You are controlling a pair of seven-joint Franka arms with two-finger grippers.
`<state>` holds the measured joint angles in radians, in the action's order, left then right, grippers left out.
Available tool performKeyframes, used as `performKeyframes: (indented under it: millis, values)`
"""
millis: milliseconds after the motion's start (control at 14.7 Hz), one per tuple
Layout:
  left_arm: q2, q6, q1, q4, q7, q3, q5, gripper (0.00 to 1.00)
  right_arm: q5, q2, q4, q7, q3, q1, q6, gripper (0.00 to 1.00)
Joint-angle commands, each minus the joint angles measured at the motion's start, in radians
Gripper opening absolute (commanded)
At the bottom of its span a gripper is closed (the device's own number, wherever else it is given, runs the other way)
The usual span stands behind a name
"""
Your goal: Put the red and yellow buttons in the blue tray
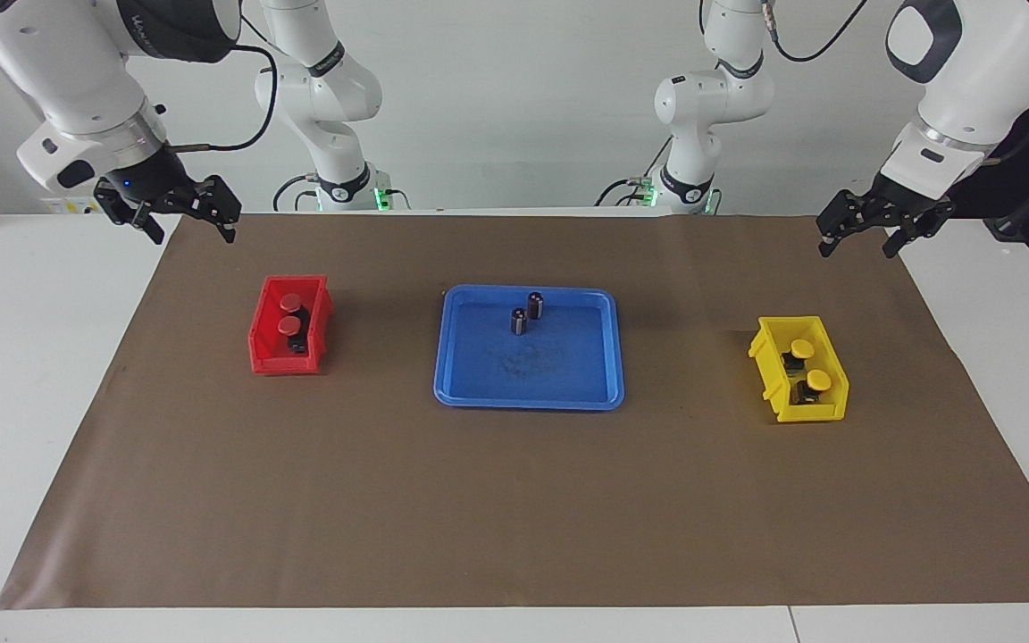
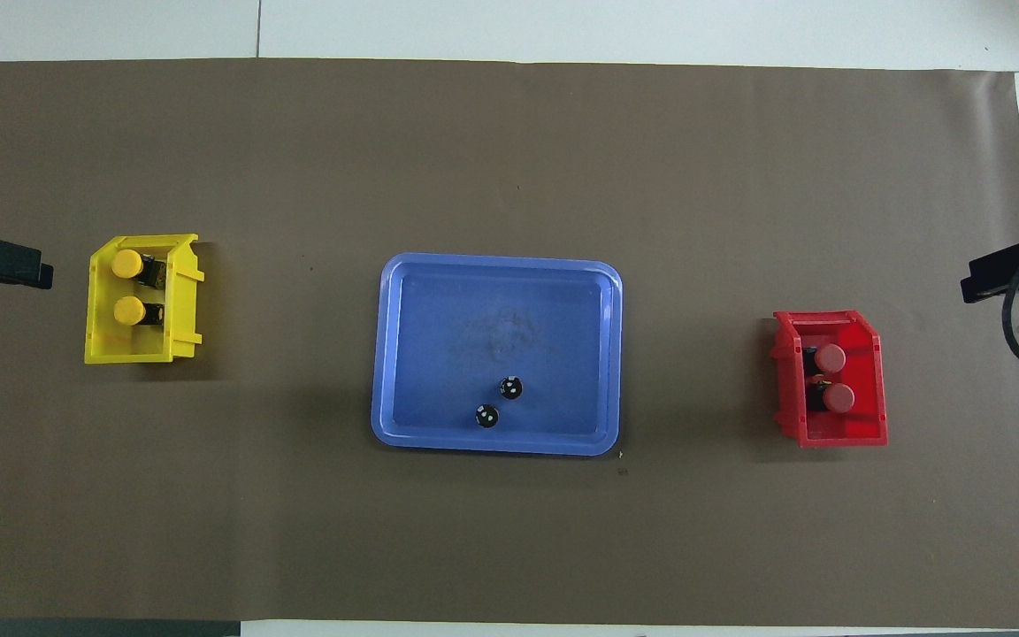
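Two red buttons (image 1: 290, 314) (image 2: 834, 379) sit in a small red bin (image 1: 266, 344) (image 2: 846, 432) toward the right arm's end of the table. Two yellow buttons (image 1: 810, 364) (image 2: 127, 287) sit in a small yellow bin (image 1: 770, 366) (image 2: 134, 351) toward the left arm's end. The blue tray (image 1: 532, 379) (image 2: 492, 310) lies between the bins in the middle of the brown mat. My right gripper (image 1: 191, 223) (image 2: 1005, 276) hangs open and empty over the mat's edge by the red bin. My left gripper (image 1: 858, 237) (image 2: 10, 265) hangs open and empty over the mat's edge by the yellow bin.
Two dark metallic cylinders (image 1: 527, 313) (image 2: 499, 402) stand upright in the tray, in the part nearer to the robots. The brown mat (image 1: 514, 500) covers most of the white table.
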<state>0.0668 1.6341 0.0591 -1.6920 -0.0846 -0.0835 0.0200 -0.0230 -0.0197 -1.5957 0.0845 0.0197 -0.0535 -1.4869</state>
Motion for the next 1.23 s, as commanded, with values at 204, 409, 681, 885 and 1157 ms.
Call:
performKeyframes:
  millis: [204,409,681,885,1157]
  values:
    - [0.004,-0.019,0.002,0.008,-0.014,0.002,0.011,1.00,0.006,-0.003,0.002,-0.011,-0.003,-0.005,0.002,1.00]
    - [0.004,-0.020,0.002,0.008,-0.014,0.002,0.011,1.00,0.006,-0.003,0.002,-0.012,-0.003,0.000,0.002,1.00]
    - [0.004,-0.020,0.002,0.008,-0.014,0.002,0.011,1.00,0.006,-0.006,-0.003,-0.002,0.002,-0.039,0.004,1.00]
    - [0.004,-0.020,0.002,0.008,-0.014,0.002,0.011,1.00,0.005,-0.006,-0.004,-0.005,0.006,-0.049,0.004,1.00]
    - [0.002,-0.019,0.002,0.008,-0.014,0.002,0.011,1.00,0.006,-0.019,-0.059,0.014,-0.003,-0.036,-0.067,1.00]
